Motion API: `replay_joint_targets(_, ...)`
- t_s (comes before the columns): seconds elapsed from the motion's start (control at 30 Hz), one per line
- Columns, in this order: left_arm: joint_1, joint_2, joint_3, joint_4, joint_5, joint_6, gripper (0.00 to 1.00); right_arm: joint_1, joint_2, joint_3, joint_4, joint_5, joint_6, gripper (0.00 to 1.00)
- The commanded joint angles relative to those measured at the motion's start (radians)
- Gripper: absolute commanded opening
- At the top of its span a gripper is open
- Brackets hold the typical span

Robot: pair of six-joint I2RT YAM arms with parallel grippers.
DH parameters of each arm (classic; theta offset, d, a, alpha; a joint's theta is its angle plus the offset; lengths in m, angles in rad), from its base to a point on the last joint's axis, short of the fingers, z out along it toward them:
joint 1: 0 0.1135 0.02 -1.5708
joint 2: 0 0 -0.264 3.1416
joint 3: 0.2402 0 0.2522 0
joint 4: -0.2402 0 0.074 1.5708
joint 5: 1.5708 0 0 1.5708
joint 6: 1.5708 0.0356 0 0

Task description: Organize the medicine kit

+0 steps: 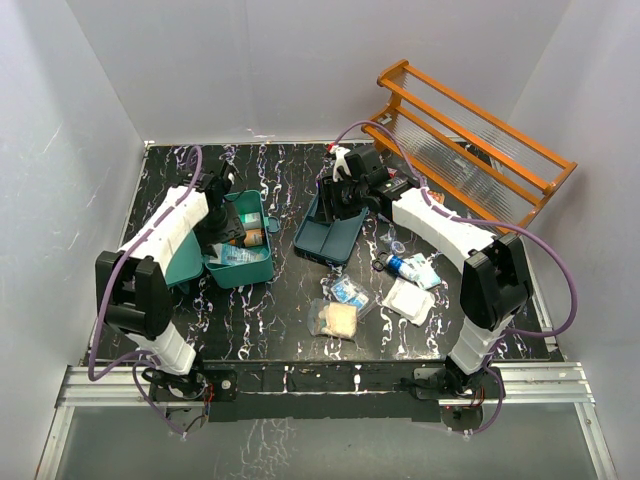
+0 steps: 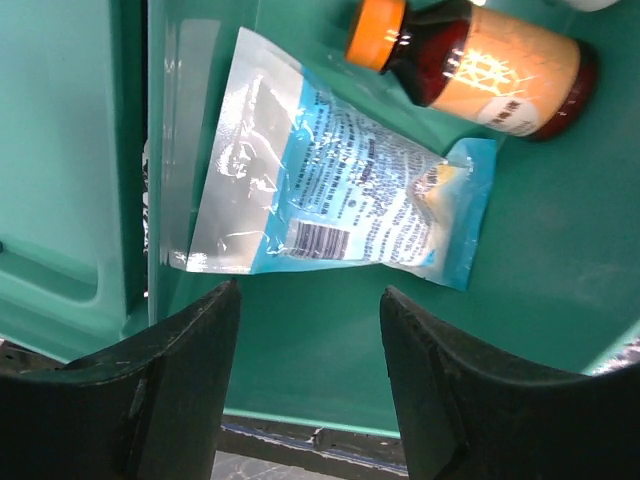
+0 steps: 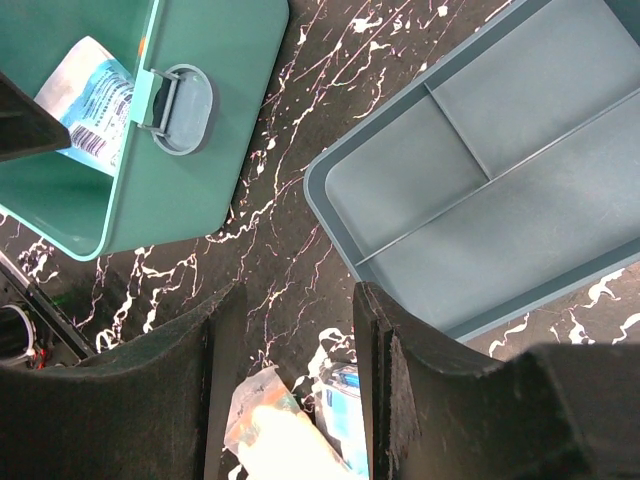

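The teal-green medicine kit stands open at the left, with its lid folded out to the left. Inside it lie a blue-and-white pouch and a brown bottle with an orange cap. My left gripper hovers over the kit's inside, open and empty. My right gripper is open and empty above the dark blue-teal divided tray. The kit's grey front latch shows in the right wrist view.
The divided tray sits mid-table. Loose items lie in front of it: a clear packet, a blue packet, a white pouch and a blue tube. An orange tiered rack stands at the back right.
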Motion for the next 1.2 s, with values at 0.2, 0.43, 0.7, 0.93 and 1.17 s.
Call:
replay_joint_targets(0.2,0.004,0.023,-0.116,0.135,0.046,-0.045,0.53,0.002,-0.008,-0.015,0.049,0.021,-0.008,0.44)
replay_joint_targets(0.43,0.005,0.062,-0.167,0.195,0.053,-0.060,0.52,0.002,0.023,-0.025,0.039,0.042,-0.014,0.43)
replay_joint_targets(0.7,0.005,0.083,-0.221,0.262,0.033,-0.054,0.50,-0.003,0.054,-0.022,0.032,0.064,-0.014,0.42)
replay_joint_targets(0.93,-0.009,0.092,-0.223,0.280,-0.004,-0.046,0.49,-0.013,0.060,-0.010,0.030,0.078,-0.014,0.41)
replay_joint_targets(1.17,-0.055,0.064,-0.195,0.277,-0.056,-0.045,0.48,-0.019,0.041,-0.007,0.030,0.091,-0.012,0.41)
